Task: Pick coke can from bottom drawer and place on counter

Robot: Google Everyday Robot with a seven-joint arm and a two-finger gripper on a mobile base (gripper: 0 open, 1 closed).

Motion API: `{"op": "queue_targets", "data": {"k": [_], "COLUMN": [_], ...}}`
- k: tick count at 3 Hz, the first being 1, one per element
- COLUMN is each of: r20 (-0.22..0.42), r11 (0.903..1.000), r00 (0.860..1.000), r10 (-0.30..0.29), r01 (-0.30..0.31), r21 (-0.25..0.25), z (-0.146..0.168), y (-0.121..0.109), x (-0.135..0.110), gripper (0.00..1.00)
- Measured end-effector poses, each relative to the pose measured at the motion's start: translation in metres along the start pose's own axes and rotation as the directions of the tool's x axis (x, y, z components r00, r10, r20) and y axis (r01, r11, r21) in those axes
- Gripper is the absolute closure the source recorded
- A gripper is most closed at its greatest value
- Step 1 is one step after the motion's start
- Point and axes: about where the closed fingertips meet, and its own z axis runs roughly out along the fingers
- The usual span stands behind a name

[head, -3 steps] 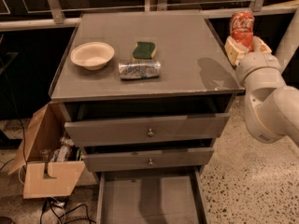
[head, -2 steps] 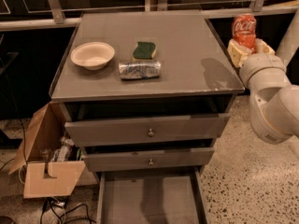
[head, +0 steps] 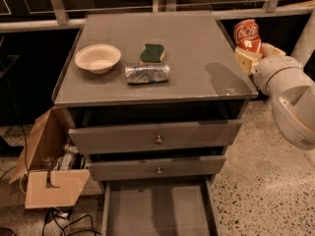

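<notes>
While your claw [head: 257, 54] hangs just beyond the right edge of the desk [head: 197, 38], its two pale fingers [head: 244, 60] are closed in on the lower end of the coke can [head: 246, 33], so you hold the can in the air, touching nothing else. You have it nearly upright: its long axis runs close to vertical, the top tipped a little left toward the desk, the white script facing the camera. Toward the left and middle of the desk you see a white bowl [head: 97, 58], a green sponge [head: 151, 53] and, just in front of the sponge, a crumpled silver can [head: 147, 73] lying on its side, all well apart from the claw. The arm's shadow falls on the desk's right part. Below, the bottom drawer [head: 157, 213] stands pulled out, and a cardboard box [head: 49, 181] sits on the floor at the left.
</notes>
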Motion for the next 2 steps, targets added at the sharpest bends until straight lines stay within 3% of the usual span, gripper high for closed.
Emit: {"op": "queue_targets", "data": {"k": [1, 2], "r20": [-0.066, -0.121], "r11": [0.9962, 0.9905], "r00": [0.998, 0.993], "r10": [0.003, 0.013], "r01": [-0.009, -0.029], "r21": [-0.087, -0.134], "z": [-0.002, -0.004], "y": [0.021, 0.032], "x": [0.014, 0.028], "gripper": [1.0, 1.0]}}
